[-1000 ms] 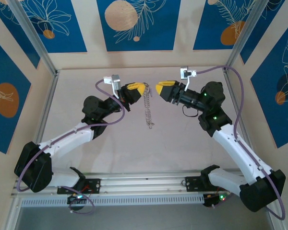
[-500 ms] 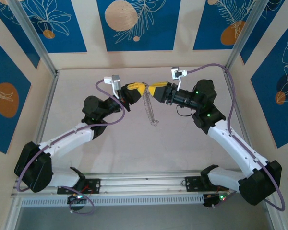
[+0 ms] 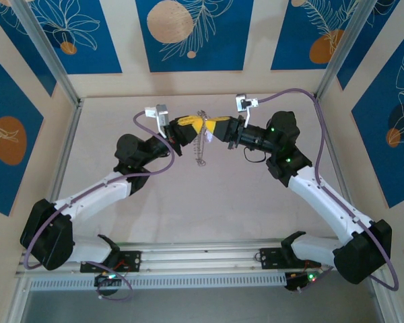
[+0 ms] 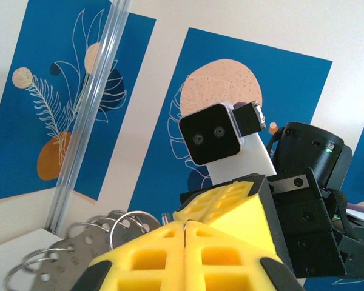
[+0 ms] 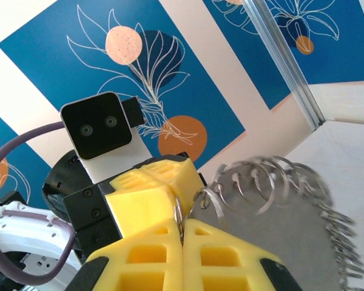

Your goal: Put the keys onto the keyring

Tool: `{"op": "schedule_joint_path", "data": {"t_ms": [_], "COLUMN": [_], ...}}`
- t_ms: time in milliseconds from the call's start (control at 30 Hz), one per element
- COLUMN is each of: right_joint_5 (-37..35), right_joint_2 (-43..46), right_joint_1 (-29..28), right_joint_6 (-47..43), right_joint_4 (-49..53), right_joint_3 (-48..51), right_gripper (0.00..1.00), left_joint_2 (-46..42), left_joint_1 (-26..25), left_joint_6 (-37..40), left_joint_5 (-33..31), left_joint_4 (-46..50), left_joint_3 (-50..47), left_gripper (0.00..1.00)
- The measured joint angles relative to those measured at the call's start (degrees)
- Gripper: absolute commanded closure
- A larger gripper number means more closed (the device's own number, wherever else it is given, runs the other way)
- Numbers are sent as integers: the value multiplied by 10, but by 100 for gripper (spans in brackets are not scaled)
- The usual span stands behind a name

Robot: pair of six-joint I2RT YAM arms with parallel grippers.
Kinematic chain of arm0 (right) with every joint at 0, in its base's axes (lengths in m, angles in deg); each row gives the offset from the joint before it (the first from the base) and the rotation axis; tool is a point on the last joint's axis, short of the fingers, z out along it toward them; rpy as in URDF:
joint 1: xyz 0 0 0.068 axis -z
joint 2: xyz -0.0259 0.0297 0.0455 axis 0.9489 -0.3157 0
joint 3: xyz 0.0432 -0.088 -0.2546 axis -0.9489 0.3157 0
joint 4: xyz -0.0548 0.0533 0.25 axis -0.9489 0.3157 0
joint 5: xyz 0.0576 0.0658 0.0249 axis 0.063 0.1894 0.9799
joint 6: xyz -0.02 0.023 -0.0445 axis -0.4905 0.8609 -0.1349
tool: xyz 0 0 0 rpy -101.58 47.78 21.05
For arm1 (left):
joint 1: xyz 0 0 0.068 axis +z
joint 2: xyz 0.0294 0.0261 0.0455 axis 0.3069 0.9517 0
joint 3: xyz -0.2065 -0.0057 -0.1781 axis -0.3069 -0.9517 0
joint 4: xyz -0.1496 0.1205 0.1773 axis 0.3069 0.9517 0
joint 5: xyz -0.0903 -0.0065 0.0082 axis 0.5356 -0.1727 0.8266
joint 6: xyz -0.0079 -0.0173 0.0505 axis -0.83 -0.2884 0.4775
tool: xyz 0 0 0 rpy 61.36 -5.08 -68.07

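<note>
— Where is the keyring [image 3: 201, 139]?
— Up in the air at the far middle, hanging straight down, edge-on from above.
— And its look?
— Grey metal, fringed with many small silver loops [image 5: 264, 179].

yellow left gripper [image 4: 185, 233] and right gripper [image 5: 181, 233]. grey keyring [image 5: 273, 200], silver loops. behind the keyring, blue leaf-patterned panels [image 3: 188, 47].

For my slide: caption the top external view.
Left hand and right hand meet fingertip to fingertip above the table, both shut on the dangling keyring.
</note>
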Motion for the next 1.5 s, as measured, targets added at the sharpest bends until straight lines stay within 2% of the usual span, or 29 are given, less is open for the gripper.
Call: {"op": "schedule_joint_path", "data": {"t_ms": [200,233,300,400,600,900,1100,1300,1500], "right_joint_5": [23,27,37,42,69,137,180,203,211], "right_joint_2": [0,0,-2,-4,-10,-61,-85,-98,-102], "right_joint_1": [13,16,21,35,69,97,102,103,104], "right_joint_6": [22,26,33,39,38,0,-23,-31,-31], "right_joint_4": [-32,-37,-43,-49,-48,-1,19,26,27], "right_joint_3": [15,17,20,22,21,-19,-57,-64,-64], "right_gripper": [100,100,100,100,100,100,100,100,100], "left_joint_2": [0,0,2,3,2,3,30,83,120], "left_joint_1": [0,0,1,9,47,82,101,116,127], "left_joint_6": [0,0,-1,0,6,53,82,82,60], "left_joint_5": [2,3,7,19,54,161,223,275,313], "left_joint_4": [2,3,12,20,65,210,281,322,317], "left_joint_3": [0,0,3,7,26,120,177,221,244], "left_gripper": [100,97,78,62,50,41,39,38,37]}}
